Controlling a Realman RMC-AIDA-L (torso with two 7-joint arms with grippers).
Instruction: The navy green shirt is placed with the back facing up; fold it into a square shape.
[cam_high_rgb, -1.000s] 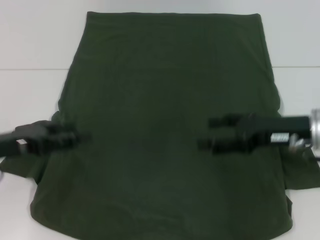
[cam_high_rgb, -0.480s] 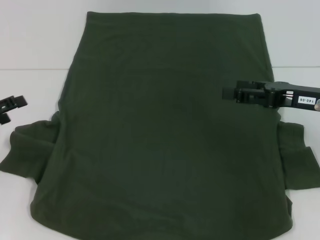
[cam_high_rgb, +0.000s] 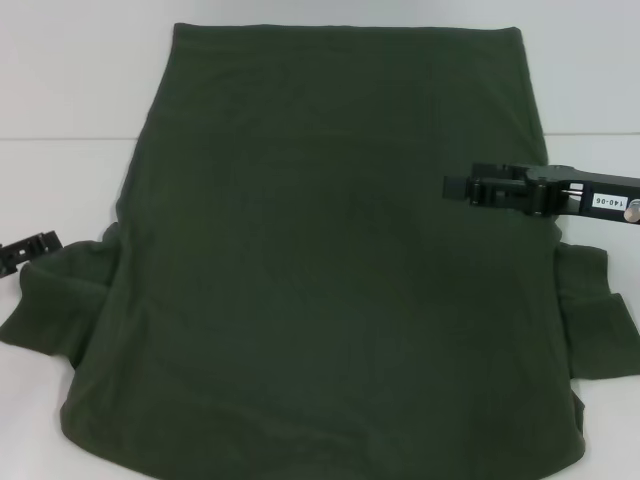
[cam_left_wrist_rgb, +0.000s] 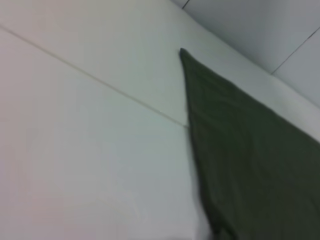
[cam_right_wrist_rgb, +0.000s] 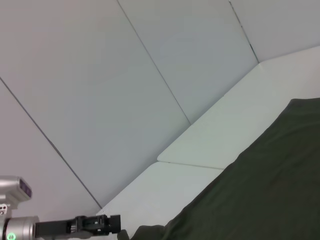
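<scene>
The navy green shirt (cam_high_rgb: 330, 260) lay spread flat on the white table (cam_high_rgb: 70, 90), filling most of the middle of the head view. Its plain side faced up. The straight hem ran across the upper part of the frame, and the wider shoulder end reached the lower edge. One short sleeve stuck out at the lower left, the other at the lower right, both lying flat on the table with soft creases.

The right gripper (cam_high_rgb: 458, 188) reached in from the right edge of the head view, at mid height, and hung over the shirt's right side, pointing toward the middle of the frame. Its fingers were wide open, and they held nothing. Whether it touched the cloth could not be told.

The left gripper (cam_high_rgb: 40, 243) showed only its tip at the left edge of the head view, just beside the top of the left sleeve. How wide its fingers stood could not be told.

In the left wrist view a corner of the shirt (cam_left_wrist_rgb: 250, 165) came to a point against the white table. In the right wrist view the shirt (cam_right_wrist_rgb: 260, 200) filled the lower right, and the left gripper (cam_right_wrist_rgb: 107, 223) appeared small at the lower left, near the cloth's edge.
</scene>
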